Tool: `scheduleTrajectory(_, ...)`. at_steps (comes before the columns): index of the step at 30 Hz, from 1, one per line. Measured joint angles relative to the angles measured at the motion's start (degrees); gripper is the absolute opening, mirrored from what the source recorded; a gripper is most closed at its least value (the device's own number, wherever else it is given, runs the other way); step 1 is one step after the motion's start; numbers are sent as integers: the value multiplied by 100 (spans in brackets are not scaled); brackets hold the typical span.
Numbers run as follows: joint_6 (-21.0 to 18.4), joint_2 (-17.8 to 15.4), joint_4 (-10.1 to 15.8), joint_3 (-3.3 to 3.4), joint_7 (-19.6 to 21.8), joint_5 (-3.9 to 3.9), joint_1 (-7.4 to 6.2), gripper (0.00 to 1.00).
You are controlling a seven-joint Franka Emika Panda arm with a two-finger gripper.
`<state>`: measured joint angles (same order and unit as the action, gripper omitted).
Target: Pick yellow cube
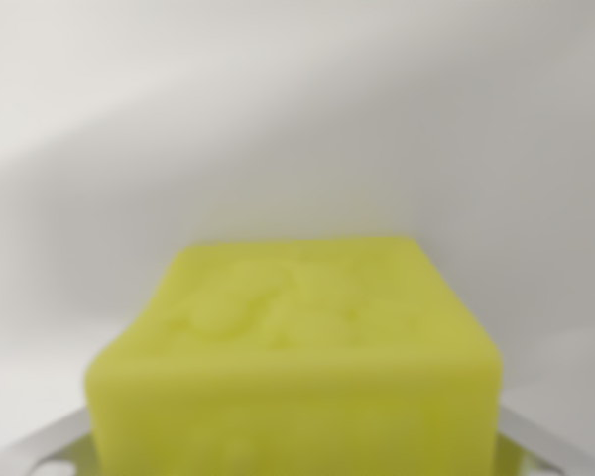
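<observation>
At the wrist view's lower left, a pale metal claw finger [40,446] was cut off by the edge. The blurred yellow cube [297,347] filled the lower centre, its base unseen. Another finger [550,446] showed at right. The claw's grip couldn't be told.

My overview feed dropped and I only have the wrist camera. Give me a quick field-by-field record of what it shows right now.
view: wrist camera only, image blurred
target: yellow cube, soft-looking block with a bumpy top face, filling the lower centre of the frame
surface: plain white table, nothing else visible on it
gripper parts: pale metal pieces at the bottom corners, one at the wrist view's left, one at its right
gripper state: cannot tell; fingertips not visible
contact with cube: cannot tell
</observation>
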<state>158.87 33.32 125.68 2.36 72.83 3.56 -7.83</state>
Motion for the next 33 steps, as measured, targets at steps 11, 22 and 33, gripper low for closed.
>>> scheduleTrajectory(11,-255,-366,109,4,45,-56,7,0)
scheduleTrajectory(22,-560,-762,199,3,93,-121,18,0)
scheduleTrajectory(33,-880,-1137,253,2,130,-173,27,0)
